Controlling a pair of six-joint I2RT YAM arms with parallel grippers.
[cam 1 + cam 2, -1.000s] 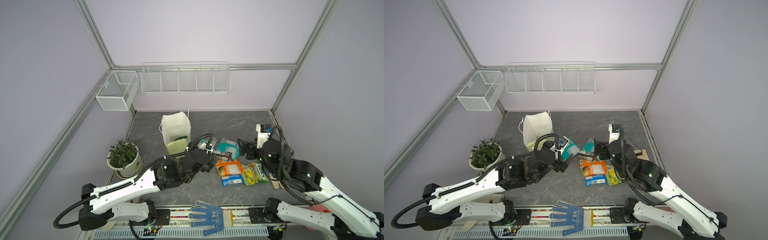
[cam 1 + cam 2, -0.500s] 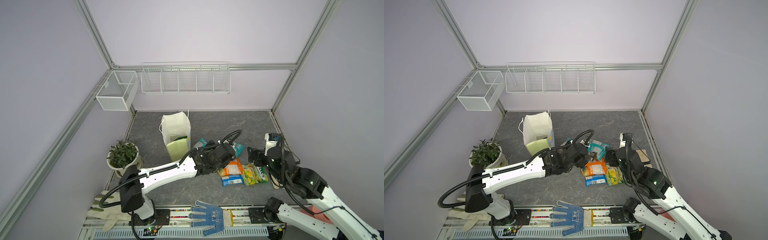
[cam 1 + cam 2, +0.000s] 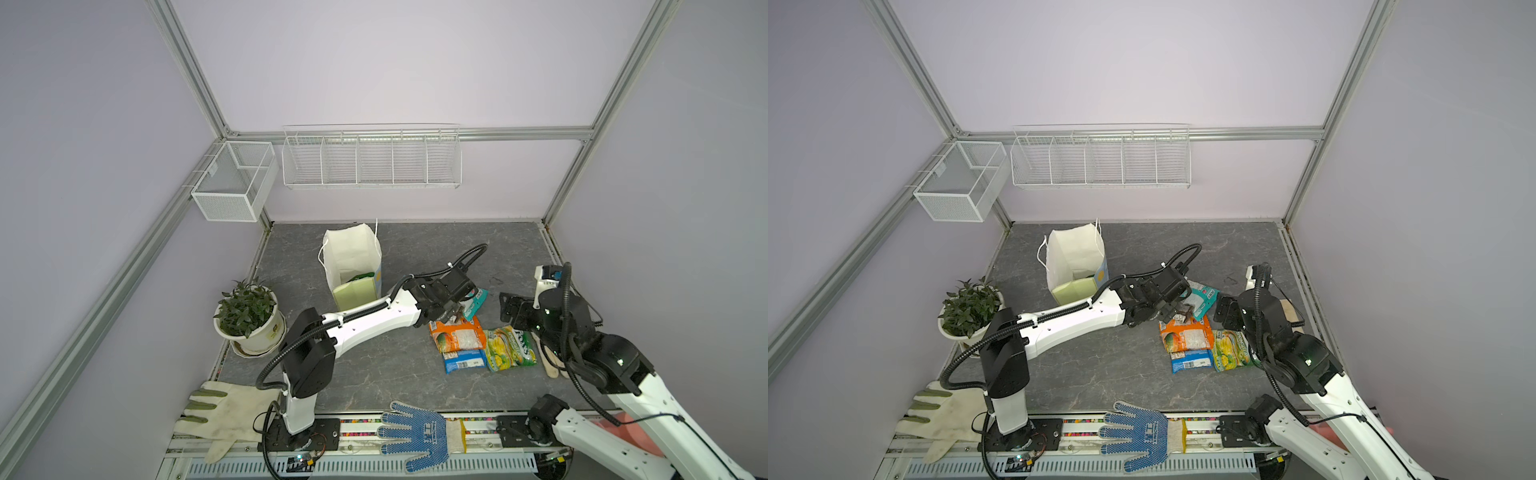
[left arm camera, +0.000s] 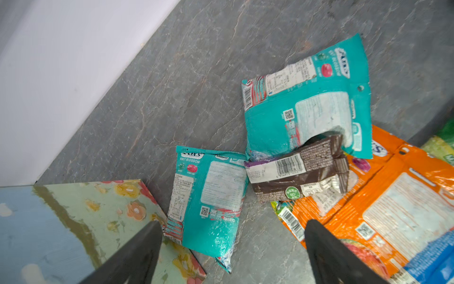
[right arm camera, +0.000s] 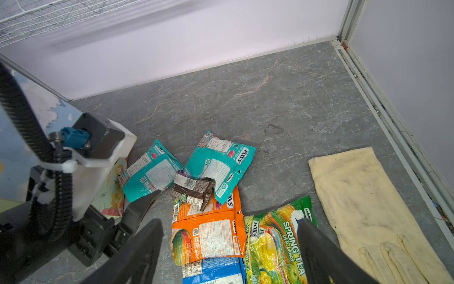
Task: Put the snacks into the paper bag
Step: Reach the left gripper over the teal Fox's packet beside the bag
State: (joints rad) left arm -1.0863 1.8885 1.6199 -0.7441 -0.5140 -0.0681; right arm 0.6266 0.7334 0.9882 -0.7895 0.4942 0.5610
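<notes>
Right wrist view: open tabletop (image 5: 270, 98) behind snacks (image 5: 211, 231)

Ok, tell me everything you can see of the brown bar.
The brown bar is a small bar in a dark brown glossy wrapper, crinkled, with a white barcode panel, a round green sticker and a purple end. It lies on top of the pile, barcode side up. One end rests on the orange packet and its far corner overlaps the edge of the bigger teal packet. Nothing grips it.
</notes>
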